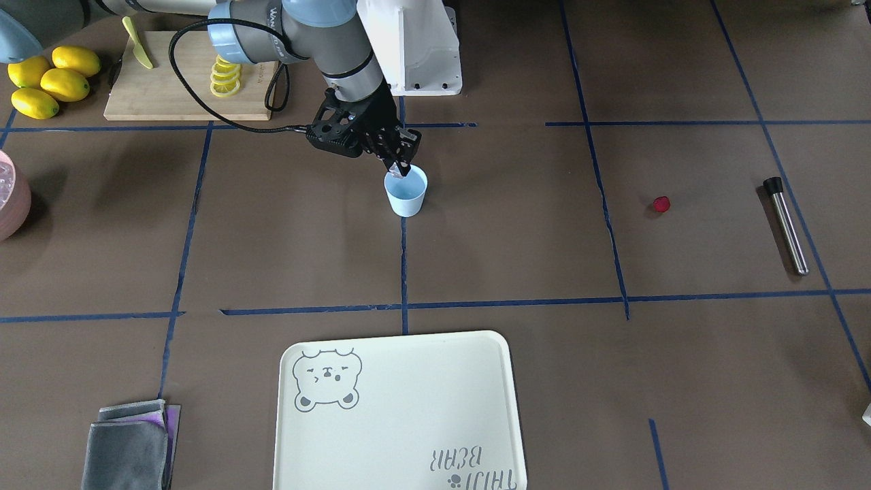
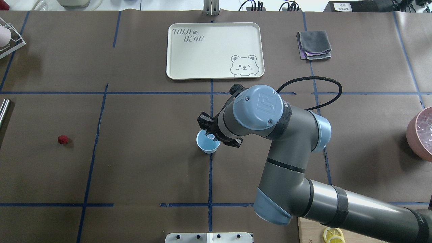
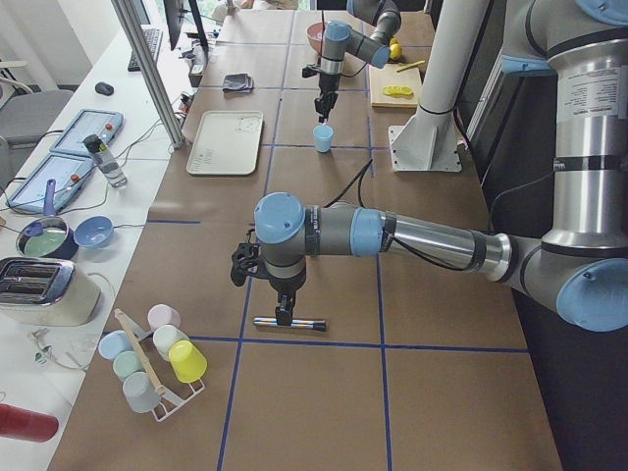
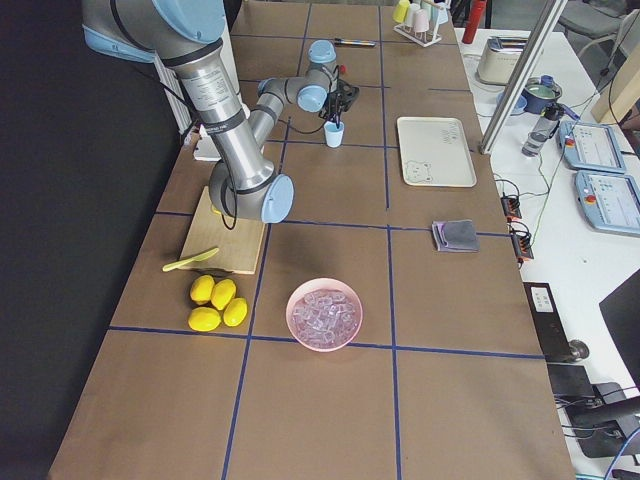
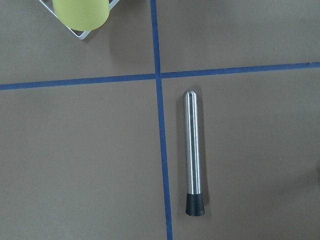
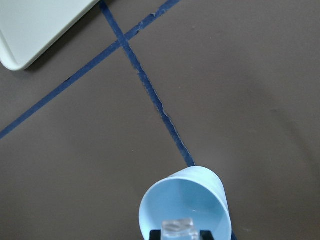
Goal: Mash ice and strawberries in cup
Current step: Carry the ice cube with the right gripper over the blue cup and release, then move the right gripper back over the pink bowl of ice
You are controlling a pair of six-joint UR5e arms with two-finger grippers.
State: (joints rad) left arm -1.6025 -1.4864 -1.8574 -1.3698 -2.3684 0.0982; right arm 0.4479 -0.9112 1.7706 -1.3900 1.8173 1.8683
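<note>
The pale blue cup [image 1: 406, 194] stands upright at the table's middle, and also shows in the overhead view [image 2: 206, 143]. My right gripper [image 1: 399, 165] hangs right over its mouth, opening to release a clear ice chunk [image 6: 178, 227]. The cup [image 6: 185, 205] looks empty inside. The red strawberry [image 1: 661, 203] lies alone on the table, far to the cup's side [image 2: 62, 139]. More ice fills the pink bowl [image 4: 324, 313]. My left gripper [image 3: 285, 314] hovers over a steel muddler [image 5: 193, 150]; it is open.
A pale bear tray [image 2: 209, 50] lies beyond the cup, with a folded grey cloth [image 2: 314, 45] next to it. A cutting board [image 1: 177, 88] with lemon slices and several lemons [image 1: 51, 82] are near the robot base. A rack of cups [image 3: 152, 358] stands near the muddler.
</note>
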